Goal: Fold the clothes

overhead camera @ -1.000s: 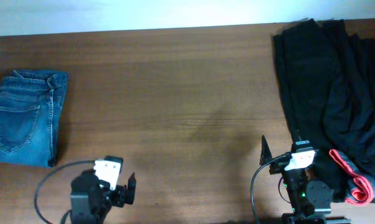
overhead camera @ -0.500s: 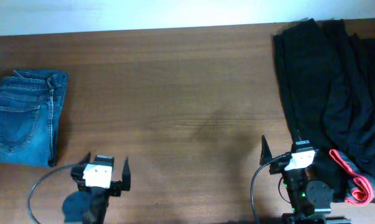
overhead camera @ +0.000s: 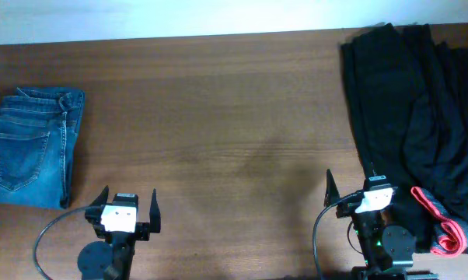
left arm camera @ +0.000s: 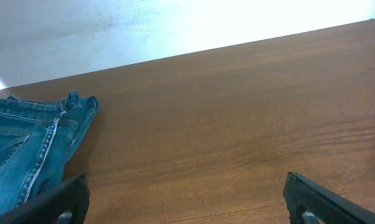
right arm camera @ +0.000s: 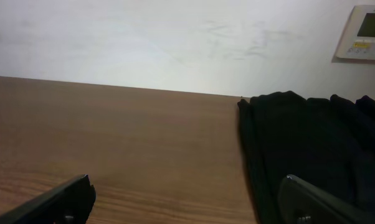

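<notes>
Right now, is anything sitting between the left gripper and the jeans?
Nothing visible. The left gripper, jaws open, sits at the near edge of the table, and only bare wood lies between it and the jeans on the left side. The black garments lie over on the right side.

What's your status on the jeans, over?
Left gripper open, empty. Right gripper open, empty. Jeans lie folded, far left of table. Nothing between left gripper and jeans.
</notes>
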